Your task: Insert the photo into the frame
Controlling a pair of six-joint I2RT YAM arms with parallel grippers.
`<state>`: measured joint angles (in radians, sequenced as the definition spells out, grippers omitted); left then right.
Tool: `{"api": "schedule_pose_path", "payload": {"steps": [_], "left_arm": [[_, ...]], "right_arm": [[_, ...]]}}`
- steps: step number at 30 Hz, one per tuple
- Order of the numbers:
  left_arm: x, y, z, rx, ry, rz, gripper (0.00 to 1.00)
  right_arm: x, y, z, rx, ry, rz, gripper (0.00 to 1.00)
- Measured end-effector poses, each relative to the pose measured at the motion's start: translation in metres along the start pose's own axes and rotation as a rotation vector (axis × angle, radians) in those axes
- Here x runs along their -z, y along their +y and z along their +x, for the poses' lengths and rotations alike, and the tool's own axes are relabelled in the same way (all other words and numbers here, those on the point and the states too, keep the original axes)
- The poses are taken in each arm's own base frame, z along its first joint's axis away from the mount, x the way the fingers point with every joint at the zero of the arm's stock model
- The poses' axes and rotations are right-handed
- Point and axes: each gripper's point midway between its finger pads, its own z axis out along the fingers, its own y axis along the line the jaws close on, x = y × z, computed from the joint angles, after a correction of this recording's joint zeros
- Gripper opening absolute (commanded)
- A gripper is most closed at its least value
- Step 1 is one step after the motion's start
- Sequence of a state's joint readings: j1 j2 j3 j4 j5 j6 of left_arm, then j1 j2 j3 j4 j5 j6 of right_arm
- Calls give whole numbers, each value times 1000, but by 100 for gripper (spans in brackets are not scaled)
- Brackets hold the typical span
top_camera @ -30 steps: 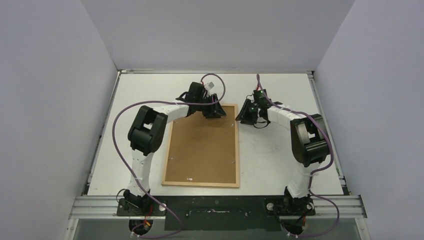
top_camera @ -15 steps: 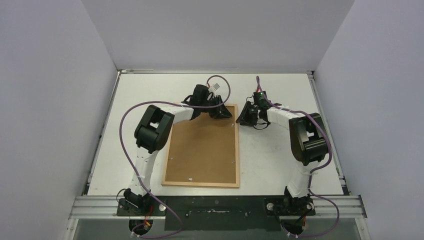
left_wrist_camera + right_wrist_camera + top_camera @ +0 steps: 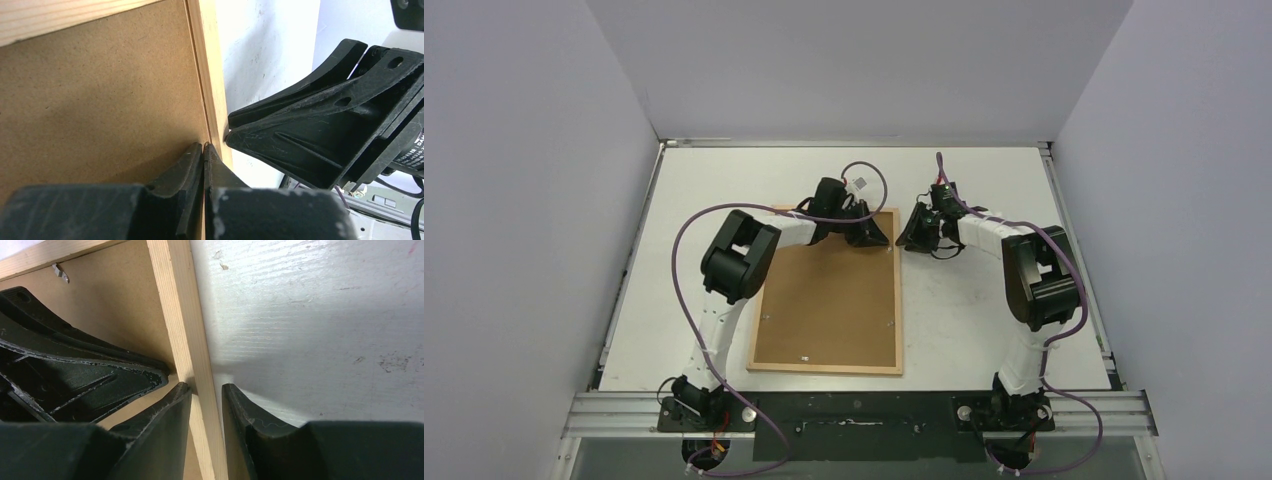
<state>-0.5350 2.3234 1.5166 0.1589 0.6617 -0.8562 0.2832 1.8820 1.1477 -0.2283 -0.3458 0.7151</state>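
Two-arm check: found thin light-wood rectangular picture frame (image 3: 181, 310) lying back-up near the middle of the white tabletop (image 3: 984, 330), flat brown backing board (image 3: 829, 300) seated inside it. Saw left pincer (image 3: 204, 145) fully closed on nothing, tips at the seam between board and right-hand rail near the far right corner. Saw right pincer (image 3: 205, 386) parted astride that same rail just beside the left one, one jaw over the board, the other over the tabletop with a sliver of white showing between it and the wood.
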Motion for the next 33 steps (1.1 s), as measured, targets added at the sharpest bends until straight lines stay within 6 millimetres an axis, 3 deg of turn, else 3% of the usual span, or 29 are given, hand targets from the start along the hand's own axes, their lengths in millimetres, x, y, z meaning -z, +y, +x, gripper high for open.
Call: {"api": "schedule_pose_path", "payload": {"steps": [10, 18, 27, 33], "left_arm": [[0, 4, -1, 45, 6, -72, 0], [5, 4, -4, 52, 25, -134, 5], [30, 8, -31, 7, 19, -220, 8], [35, 19, -16, -11, 82, -260, 8]], "right_arm": [[1, 3, 4, 40, -7, 68, 36], [0, 7, 26, 73, 20, 141, 36], [1, 1, 27, 2, 18, 181, 38], [-1, 4, 25, -41, 8, 177, 43]]}}
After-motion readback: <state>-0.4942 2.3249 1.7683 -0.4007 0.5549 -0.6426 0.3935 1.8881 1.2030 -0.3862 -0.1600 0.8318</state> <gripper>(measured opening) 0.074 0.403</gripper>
